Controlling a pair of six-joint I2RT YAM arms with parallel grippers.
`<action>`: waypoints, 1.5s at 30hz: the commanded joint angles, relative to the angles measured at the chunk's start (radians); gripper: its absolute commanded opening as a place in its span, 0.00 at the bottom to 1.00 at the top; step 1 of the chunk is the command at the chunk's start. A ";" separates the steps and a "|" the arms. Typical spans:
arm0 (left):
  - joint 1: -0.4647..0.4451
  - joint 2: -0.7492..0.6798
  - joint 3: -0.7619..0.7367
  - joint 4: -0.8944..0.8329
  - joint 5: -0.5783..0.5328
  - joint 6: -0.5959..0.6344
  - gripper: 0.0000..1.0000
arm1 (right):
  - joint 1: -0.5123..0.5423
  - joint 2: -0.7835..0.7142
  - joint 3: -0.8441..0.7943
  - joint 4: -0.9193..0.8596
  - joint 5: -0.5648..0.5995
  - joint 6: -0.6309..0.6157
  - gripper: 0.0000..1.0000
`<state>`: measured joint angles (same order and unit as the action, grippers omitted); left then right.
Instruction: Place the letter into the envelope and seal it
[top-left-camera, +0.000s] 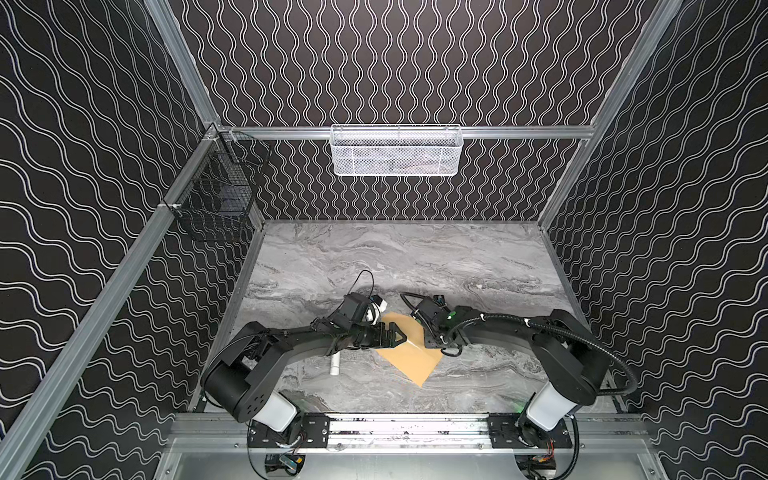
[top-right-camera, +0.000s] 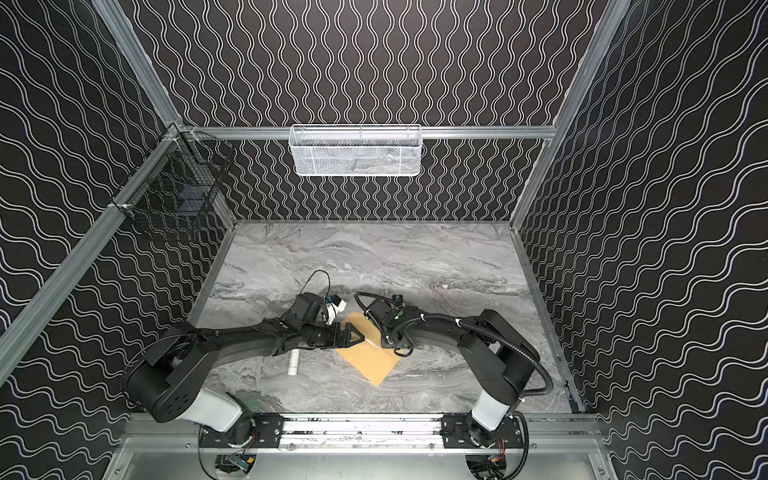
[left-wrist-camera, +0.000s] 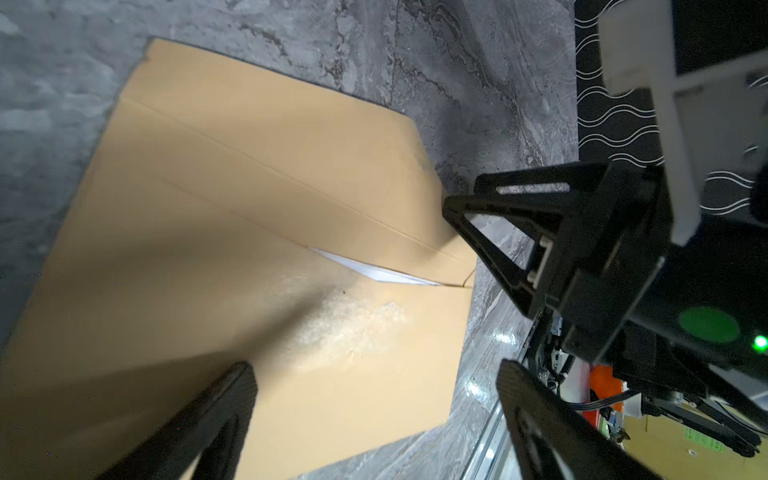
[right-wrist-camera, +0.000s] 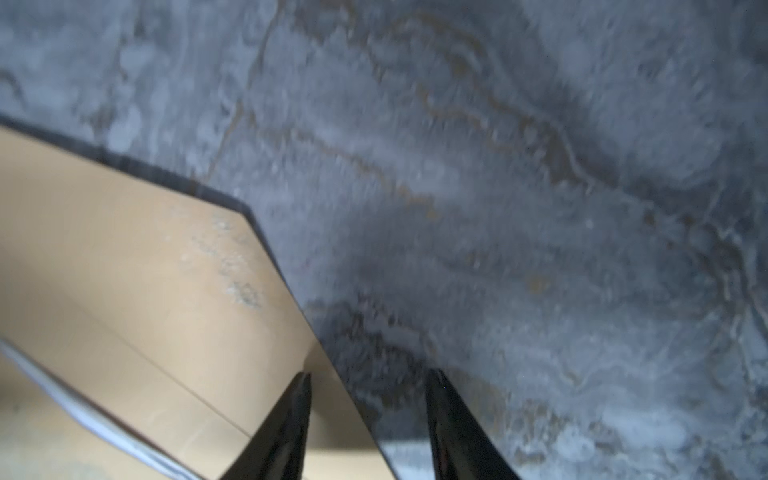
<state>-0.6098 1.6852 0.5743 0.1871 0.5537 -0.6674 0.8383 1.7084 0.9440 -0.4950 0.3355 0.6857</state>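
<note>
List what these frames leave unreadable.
- the letter: only a white sliver shows, left wrist view; the envelope covers the rest.
- right gripper: in both top views its own wrist hides the fingertips.
- white cylinder: in both top views the left arm covers its far end.

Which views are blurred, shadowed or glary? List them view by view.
Right wrist view: smeared throughout, the envelope and marble table both soft. Left wrist view: a shadow band crosses the envelope, glare sits near the visible sliver of the letter; left gripper out of focus. Both top views: sharp, evenly lit.
</note>
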 joint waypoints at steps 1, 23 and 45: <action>-0.011 0.005 -0.020 0.000 0.031 -0.054 0.95 | -0.025 0.027 0.030 0.010 0.007 -0.067 0.47; -0.054 -0.260 0.019 -0.226 -0.114 -0.025 0.98 | 0.034 -0.249 -0.091 -0.067 -0.064 0.042 0.51; -0.015 -0.377 0.032 -0.394 -0.185 0.051 0.99 | 0.082 -0.075 -0.084 -0.115 0.069 0.060 0.53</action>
<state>-0.6273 1.3041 0.6067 -0.2417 0.3523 -0.6296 0.9218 1.6211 0.8574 -0.5674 0.3641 0.7403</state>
